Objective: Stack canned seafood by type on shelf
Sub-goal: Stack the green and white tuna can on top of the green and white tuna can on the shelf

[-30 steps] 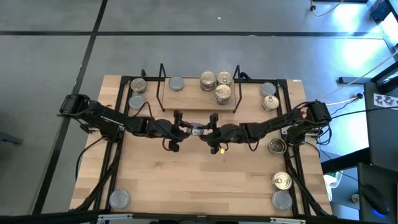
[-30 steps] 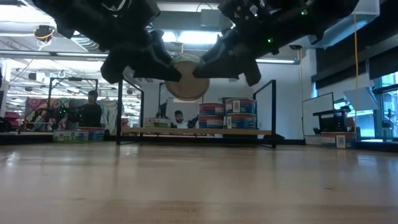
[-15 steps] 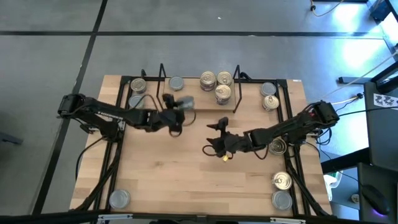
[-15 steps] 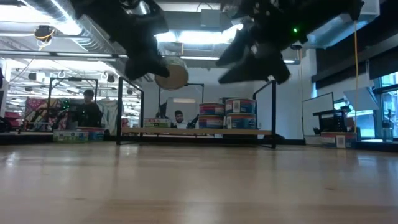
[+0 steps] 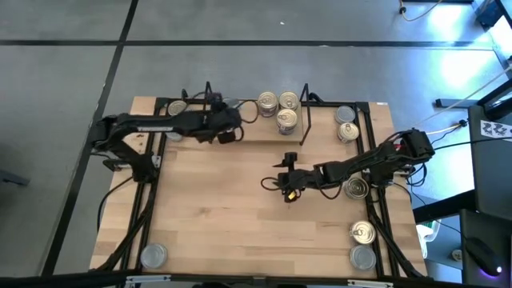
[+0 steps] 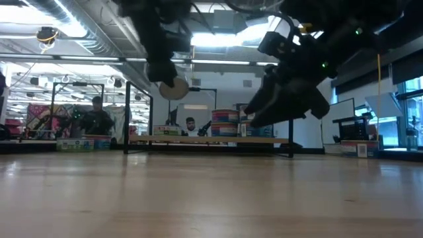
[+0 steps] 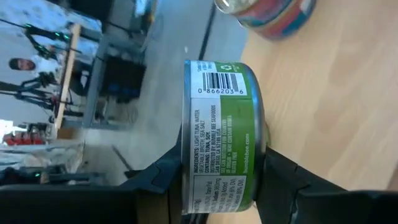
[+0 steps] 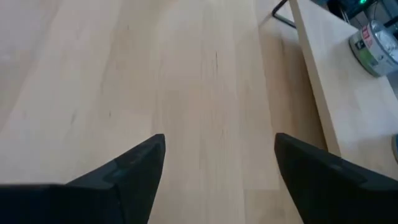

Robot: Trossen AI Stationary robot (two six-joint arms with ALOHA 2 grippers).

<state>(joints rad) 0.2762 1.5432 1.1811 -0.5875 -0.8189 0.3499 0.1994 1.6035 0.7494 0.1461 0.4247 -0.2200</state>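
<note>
Can (image 7: 219, 142) between left pincer (image 7: 217, 180) fingers (clamped)

A grey concrete floor (image 5: 240, 32) crossed by dark seams surrounds the wooden counter (image 5: 240, 232). Beyond it, bright ceiling lights (image 6: 20, 13) hang over cluttered workbenches (image 6: 66, 140) where two people (image 6: 96, 118) sit.

the can (image 7: 221, 138) has a green paper label with a matt look, and its rim is bare shiny metal. the table (image 8: 186, 99) is pale wood, smooth, with fine grain. the fingers (image 8: 121, 171) of the right arm are dark matt plastic.
</note>
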